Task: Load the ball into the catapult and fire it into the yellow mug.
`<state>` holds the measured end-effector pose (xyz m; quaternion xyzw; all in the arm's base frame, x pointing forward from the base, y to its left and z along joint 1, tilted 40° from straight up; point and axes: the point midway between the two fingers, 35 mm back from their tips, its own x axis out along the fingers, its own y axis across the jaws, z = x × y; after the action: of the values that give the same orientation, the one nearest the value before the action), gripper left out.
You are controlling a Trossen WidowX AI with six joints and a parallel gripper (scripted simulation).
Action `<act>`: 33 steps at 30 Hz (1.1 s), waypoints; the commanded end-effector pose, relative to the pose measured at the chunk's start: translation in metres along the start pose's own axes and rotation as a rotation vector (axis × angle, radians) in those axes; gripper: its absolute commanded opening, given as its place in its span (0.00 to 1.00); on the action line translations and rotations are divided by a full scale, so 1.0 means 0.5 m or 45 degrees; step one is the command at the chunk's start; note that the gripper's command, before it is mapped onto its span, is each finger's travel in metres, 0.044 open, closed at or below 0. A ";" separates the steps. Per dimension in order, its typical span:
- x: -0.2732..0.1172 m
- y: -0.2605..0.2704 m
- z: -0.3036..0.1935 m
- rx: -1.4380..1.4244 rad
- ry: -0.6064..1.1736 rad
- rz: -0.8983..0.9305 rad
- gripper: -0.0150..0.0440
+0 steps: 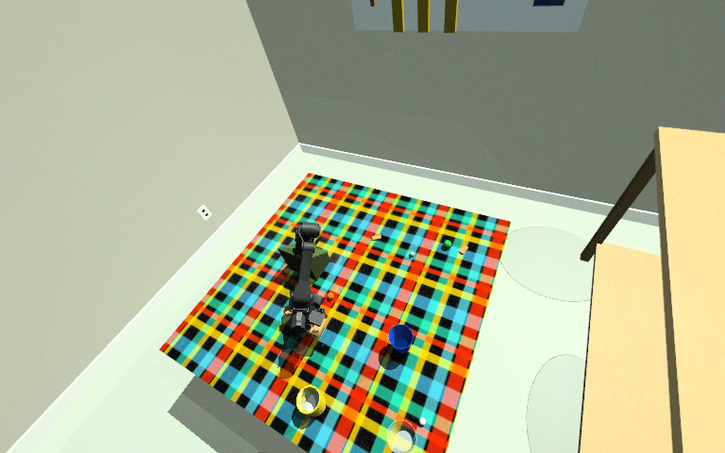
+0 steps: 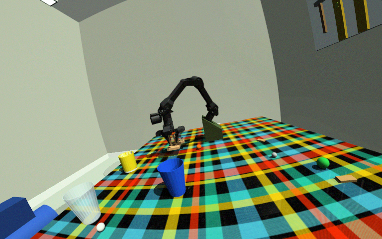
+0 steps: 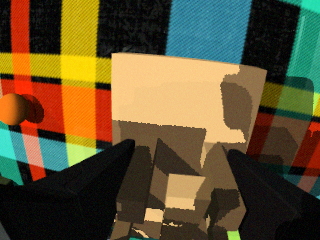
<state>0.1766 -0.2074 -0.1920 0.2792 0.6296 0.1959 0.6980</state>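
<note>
The tan wooden catapult [image 1: 316, 328] [image 2: 173, 148] [image 3: 165, 95] stands on the plaid cloth under the arm. My gripper [image 2: 174, 140] [image 3: 180, 152] points down and is shut on the catapult's upright wooden parts, a finger on each side. The catapult's throwing arm and cup cannot be made out clearly. A small orange ball [image 1: 330, 296] [image 2: 198, 146] [image 3: 12, 109] lies on the cloth beside the catapult, at the left edge of the wrist view. The yellow mug [image 1: 320, 407] [image 2: 128, 162] stands upright near the cloth's edge, below the catapult in the top view.
A blue cup [image 1: 400, 340] [image 2: 173, 179] and a clear cup [image 2: 84, 204] stand on the cloth. A white ball [image 1: 422, 421] [image 2: 100, 227], a green ball [image 1: 447, 243] [image 2: 323, 163], a pale ball [image 2: 274, 155] and two tan blocks lie apart. A dark green angled piece [image 2: 212, 131] stands by the arm's base.
</note>
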 end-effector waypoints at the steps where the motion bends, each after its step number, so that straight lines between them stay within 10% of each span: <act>1: 0.006 -0.007 0.007 0.001 -0.010 -0.012 0.25; 33: 0.079 -0.010 0.006 -0.002 -0.003 -0.007 0.34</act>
<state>0.1844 -0.1861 -0.2262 0.2773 0.6295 0.1942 0.6994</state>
